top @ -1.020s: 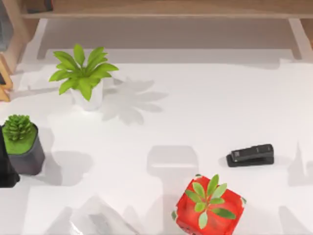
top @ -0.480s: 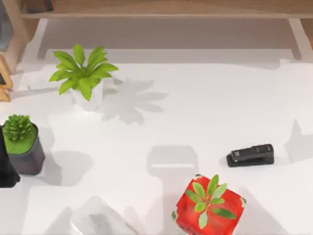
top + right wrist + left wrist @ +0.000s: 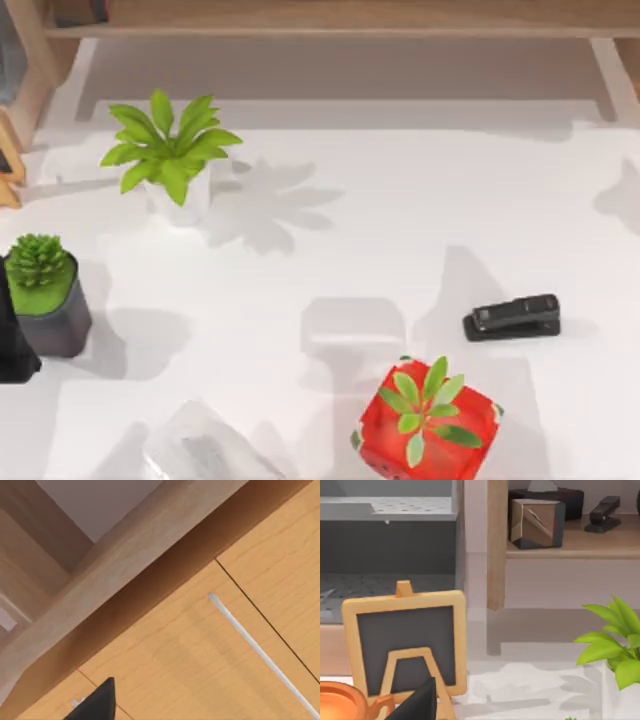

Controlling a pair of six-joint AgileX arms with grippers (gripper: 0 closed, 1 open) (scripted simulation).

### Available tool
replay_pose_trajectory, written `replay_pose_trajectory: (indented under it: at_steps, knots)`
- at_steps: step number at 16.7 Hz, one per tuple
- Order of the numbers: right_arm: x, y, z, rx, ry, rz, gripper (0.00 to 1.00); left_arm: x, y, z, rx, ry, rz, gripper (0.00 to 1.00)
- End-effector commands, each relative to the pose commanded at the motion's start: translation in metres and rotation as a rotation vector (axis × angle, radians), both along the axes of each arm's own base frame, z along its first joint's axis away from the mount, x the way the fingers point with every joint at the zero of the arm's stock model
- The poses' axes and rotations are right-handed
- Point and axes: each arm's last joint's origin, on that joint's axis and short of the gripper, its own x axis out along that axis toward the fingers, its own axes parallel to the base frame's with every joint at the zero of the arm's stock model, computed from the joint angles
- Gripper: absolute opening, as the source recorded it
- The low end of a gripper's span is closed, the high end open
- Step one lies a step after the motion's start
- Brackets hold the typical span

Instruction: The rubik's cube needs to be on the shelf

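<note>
White tabletop (image 3: 400, 200) from above: the shelf (image 3: 330, 15) runs along the far edge, its pale front lip above a shaded strip. Leafy plant (image 3: 170, 150) far left, spiky plant (image 3: 40, 285) at the left edge, red planter (image 3: 428, 420) at the near edge, stapler (image 3: 512, 316) to the right; all sit where they were a second ago. What changed is a shadow at the right edge, which has climbed toward the shelf, and a new shadow falls beside the stapler. Broad bare room lies between leafy plant and stapler. Left wrist view: the left gripper (image 3: 417, 702) is low by a small chalkboard easel (image 3: 405, 645) and an orange dish (image 3: 340, 702); a wooden upright (image 3: 496, 545) carries the shelf board, which holds a dark box (image 3: 537, 522). Right wrist view: the right gripper (image 3: 95, 702) faces wooden panels with a pale bar handle (image 3: 260, 650). Released or clenched, I cannot tell for either gripper, nor where the rubik's cube is.
</note>
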Motion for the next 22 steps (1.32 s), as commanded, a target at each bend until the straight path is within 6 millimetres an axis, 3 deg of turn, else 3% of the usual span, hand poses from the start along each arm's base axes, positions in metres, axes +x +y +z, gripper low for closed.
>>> replay_pose_trajectory:
  at_steps: [5,10,13,16,22]
  knots:
    - [0.076,-0.048,-0.035,-0.310,-0.009,-0.007,1.00,0.000,0.000,0.000,0.000,0.000,0.000,1.00]
    - [0.123,-0.093,-0.097,-0.553,-0.010,-0.015,1.00,0.000,0.000,0.000,0.000,0.000,0.000,1.00]
    - [0.135,-0.112,-0.133,-0.650,-0.004,-0.017,1.00,0.000,0.000,0.000,0.000,0.000,0.000,1.00]
    - [0.140,-0.123,-0.155,-0.706,0.001,-0.017,1.00,0.000,0.000,0.000,0.000,0.000,0.000,1.00]
    - [0.140,-0.125,-0.161,-0.716,0.004,-0.017,1.00,0.000,0.000,0.000,0.000,0.000,0.000,1.00]
